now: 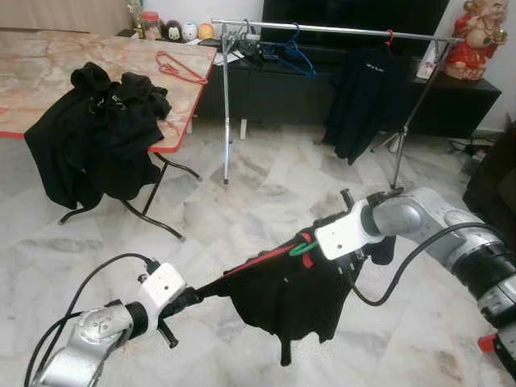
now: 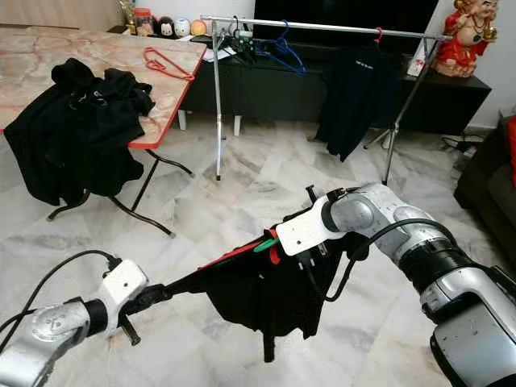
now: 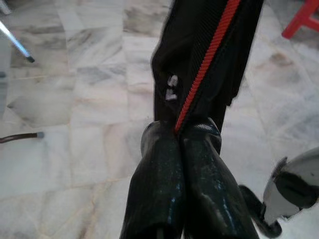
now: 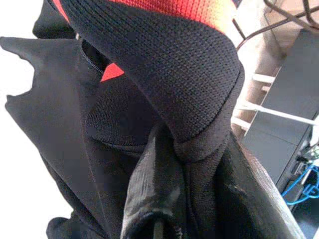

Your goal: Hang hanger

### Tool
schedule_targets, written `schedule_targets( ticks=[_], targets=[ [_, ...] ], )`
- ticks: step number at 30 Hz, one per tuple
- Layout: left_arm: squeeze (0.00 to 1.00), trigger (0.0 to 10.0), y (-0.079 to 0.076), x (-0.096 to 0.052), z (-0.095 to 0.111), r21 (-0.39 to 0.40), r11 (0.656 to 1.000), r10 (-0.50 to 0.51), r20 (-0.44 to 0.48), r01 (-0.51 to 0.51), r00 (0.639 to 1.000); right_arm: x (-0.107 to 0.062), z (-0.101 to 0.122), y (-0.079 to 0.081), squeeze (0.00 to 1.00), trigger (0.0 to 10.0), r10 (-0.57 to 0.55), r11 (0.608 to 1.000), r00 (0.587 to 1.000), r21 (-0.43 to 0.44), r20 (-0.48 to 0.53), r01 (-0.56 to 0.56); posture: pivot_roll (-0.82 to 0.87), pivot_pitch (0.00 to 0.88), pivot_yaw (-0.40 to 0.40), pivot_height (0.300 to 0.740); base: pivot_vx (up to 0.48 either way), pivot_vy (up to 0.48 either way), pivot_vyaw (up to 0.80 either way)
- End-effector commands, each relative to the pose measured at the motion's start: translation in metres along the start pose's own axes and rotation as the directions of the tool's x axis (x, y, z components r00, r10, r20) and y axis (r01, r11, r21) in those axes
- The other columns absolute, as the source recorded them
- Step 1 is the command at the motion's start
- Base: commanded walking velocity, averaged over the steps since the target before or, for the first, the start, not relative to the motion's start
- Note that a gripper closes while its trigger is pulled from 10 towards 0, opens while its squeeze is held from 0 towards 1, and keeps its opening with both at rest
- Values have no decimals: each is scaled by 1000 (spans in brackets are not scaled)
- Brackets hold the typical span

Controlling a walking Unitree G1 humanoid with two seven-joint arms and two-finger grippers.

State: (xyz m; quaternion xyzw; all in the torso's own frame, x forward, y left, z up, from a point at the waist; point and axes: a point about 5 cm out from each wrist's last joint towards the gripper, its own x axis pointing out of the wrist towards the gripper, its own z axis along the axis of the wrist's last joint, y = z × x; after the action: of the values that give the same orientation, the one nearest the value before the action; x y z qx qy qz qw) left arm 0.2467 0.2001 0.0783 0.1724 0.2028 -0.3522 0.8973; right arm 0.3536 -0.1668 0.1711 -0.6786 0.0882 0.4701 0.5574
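— In your head views, what do you hold?

— You hold a black shirt on a green hanger, stretched above the marble floor. Your left gripper pinches one end, your right gripper the collar end. Behind stands the metal rack, with a second black shirt hanging on it.

— And your left wrist view?

— The two glossy black fingers are closed together on the cloth, where the red ribbed line comes out.

— Your right wrist view?

— The fingers clamp the knitted collar, black with a red band; the weave is coarse.
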Motion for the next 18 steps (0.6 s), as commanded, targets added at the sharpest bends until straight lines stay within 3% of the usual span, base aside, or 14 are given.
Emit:
schedule_targets(
  ticks=[1,3,6,7,11,12,16,18],
  targets=[
    [0,0,19,-18,-18,-76,992,92,-103,-101,990,-15,-24,3,0,0,-5,995,994,102,-108,16,4,22,-108,716,0,0,0],
    [0,0,21,-18,-15,-84,991,96,-87,-104,991,-14,-21,5,0,0,2,995,995,103,-101,8,7,22,-108,716,0,0,0],
    [0,0,26,-16,6,-125,985,122,19,-119,992,-7,-7,11,0,0,12,996,998,84,-62,-7,8,21,-109,716,0,0,0],
    [0,0,28,-15,16,-143,982,138,71,-127,988,-4,0,11,0,0,2,994,999,110,-33,2,8,21,-109,716,0,0,0],
    [0,0,28,-14,30,-175,977,146,137,-121,980,3,10,14,0,0,-16,985,1000,169,2,15,4,20,-109,716,0,0,0],
    [0,0,29,-13,40,-197,974,150,189,-112,971,7,17,15,0,0,-33,973,999,229,30,26,4,20,-109,716,0,0,0],
    [0,0,25,-16,66,-203,978,116,315,-52,942,13,20,21,0,0,-30,958,999,286,-13,33,7,18,-113,716,0,0,0],
    [0,0,21,-17,70,-180,983,78,325,-20,942,13,18,24,0,0,-24,959,999,281,-48,36,8,18,-113,716,0,0,0]
  ],
)
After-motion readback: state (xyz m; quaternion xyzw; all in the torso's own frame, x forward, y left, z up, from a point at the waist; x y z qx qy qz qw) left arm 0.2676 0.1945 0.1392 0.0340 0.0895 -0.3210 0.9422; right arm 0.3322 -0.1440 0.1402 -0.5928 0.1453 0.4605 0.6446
